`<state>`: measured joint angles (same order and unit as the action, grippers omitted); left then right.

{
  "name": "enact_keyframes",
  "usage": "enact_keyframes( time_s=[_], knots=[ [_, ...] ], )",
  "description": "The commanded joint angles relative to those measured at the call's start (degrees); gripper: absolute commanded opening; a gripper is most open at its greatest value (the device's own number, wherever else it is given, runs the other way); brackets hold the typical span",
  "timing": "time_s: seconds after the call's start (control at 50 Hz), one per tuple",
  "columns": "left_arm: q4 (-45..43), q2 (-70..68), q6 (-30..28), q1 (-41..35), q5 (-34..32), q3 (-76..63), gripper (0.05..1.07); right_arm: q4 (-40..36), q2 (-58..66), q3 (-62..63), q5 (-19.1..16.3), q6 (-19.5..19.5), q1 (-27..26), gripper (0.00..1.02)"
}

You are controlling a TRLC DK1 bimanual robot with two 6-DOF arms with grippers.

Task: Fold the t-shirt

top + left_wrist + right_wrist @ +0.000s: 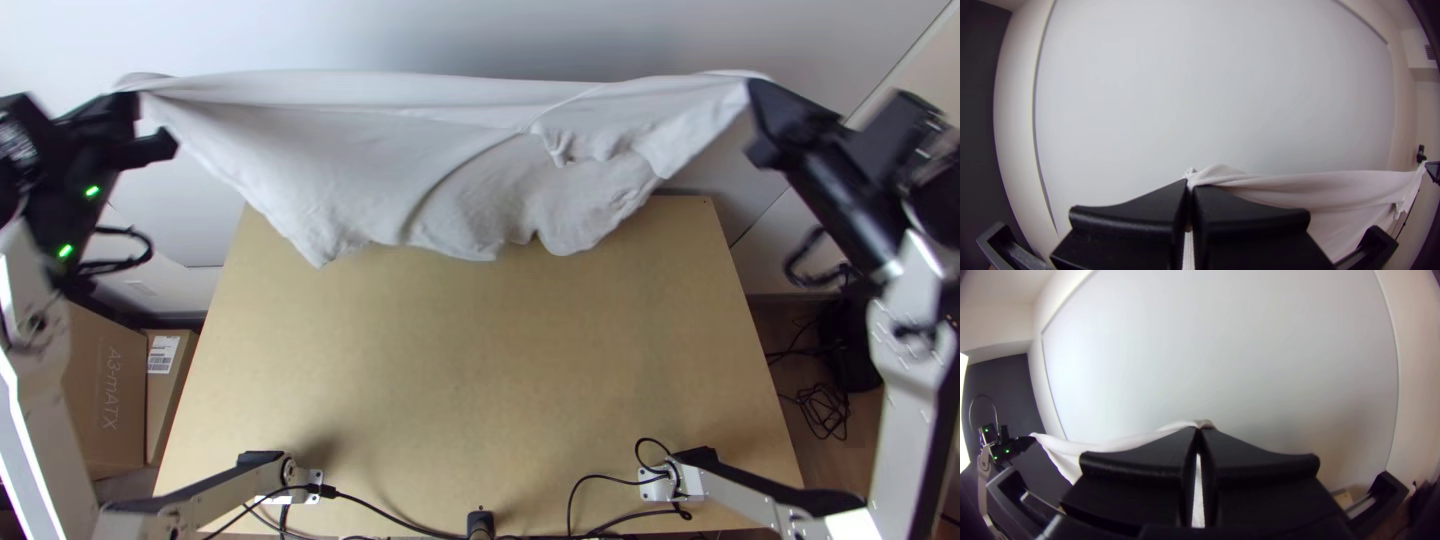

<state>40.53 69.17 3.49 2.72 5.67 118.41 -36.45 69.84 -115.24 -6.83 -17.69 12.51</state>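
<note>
Above the far side of the bench (470, 350), in the top view, the white t-shirt (350, 150) is stretched between the left end effector (135, 97) and the right end effector (756, 95), each pinching one upper corner. Its top edge runs nearly straight between them; the rest hangs in loose folds, with an uneven lower edge over the bench's far edge. Cardboard boxes (100, 390) stand beside the bench at the left, and black cables (385, 510) lie along its near side. In the left wrist view, the left end effector (1190, 187) has its two fingers (1135, 215) pressed together on a gathered bit of the t-shirt, and the cloth runs off toward the other arm. In the right wrist view, the right end effector (1199, 432) is likewise closed on the cloth at its tips, in front of a pale panel (1240, 360).
</note>
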Motion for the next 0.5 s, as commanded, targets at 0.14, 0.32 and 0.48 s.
enact_keyframes(
  time_s=[0.14, 0.32, 0.48],
  knots=[
    [-2.0, -15.7, 0.6, 1.4, 3.3, 4.5, 0.08, -0.6, -15.5, -4.7, 5.4, 2.0, -2.0, 0.02],
    [0.8, -21.0, -0.7, 2.0, 4.0, 4.4, 0.08, -2.0, -20.2, -6.1, 4.4, 2.1, -6.1, 0.02],
    [3.8, -21.1, -0.1, 1.5, 4.1, 3.8, 0.08, -1.7, -19.7, -6.5, 3.8, 1.8, -6.0, 0.02]
  ],
)
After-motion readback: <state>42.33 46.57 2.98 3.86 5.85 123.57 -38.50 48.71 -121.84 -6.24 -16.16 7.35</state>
